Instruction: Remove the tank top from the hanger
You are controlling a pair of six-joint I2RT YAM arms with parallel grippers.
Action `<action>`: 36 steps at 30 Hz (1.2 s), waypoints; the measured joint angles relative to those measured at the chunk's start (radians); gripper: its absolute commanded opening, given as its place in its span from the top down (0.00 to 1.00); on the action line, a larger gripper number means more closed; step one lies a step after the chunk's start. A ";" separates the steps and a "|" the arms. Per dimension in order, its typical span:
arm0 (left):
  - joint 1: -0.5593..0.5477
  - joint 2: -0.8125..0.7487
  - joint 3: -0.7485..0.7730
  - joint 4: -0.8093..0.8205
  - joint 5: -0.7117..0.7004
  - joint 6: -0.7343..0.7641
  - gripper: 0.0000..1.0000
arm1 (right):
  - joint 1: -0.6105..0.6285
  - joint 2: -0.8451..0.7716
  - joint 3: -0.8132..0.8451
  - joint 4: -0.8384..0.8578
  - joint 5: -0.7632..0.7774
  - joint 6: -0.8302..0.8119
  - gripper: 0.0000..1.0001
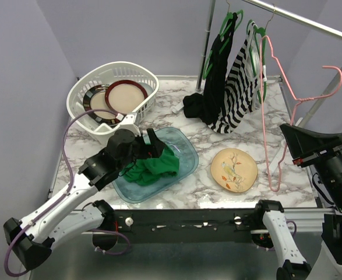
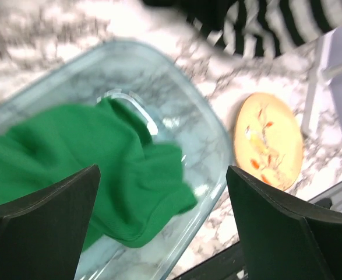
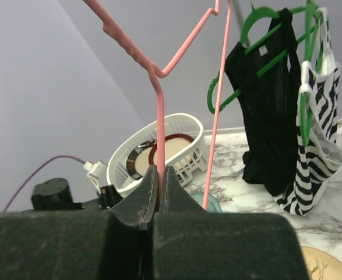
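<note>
Tank top (image 1: 154,166), green and crumpled, lies in the clear glass dish (image 1: 188,153) on the marble table (image 1: 200,192), free of the pink hanger (image 3: 158,122). Your left gripper (image 1: 148,143) hovers well above the cloth with its fingers spread wide and nothing between them, while your right gripper (image 3: 159,175) is pinched tight on the bare hanger's wire at the table's right side. Behind, a black top (image 1: 217,81) and a striped top (image 1: 239,87) hang from the rail (image 1: 299,20).
</note>
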 measured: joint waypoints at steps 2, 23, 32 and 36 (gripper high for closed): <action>0.000 -0.016 0.047 0.002 -0.023 0.037 0.01 | 0.000 0.000 0.024 -0.002 0.018 -0.010 0.99; 0.000 0.012 0.083 0.089 -0.128 0.518 0.01 | 0.001 0.147 0.131 -0.140 0.565 -0.232 0.99; 0.000 -0.027 0.052 0.102 -0.118 0.531 0.01 | 0.001 0.288 0.042 -0.104 0.565 -0.244 0.99; 0.000 -0.060 0.043 0.109 -0.113 0.532 0.01 | 0.001 0.346 0.019 -0.063 0.544 -0.250 0.99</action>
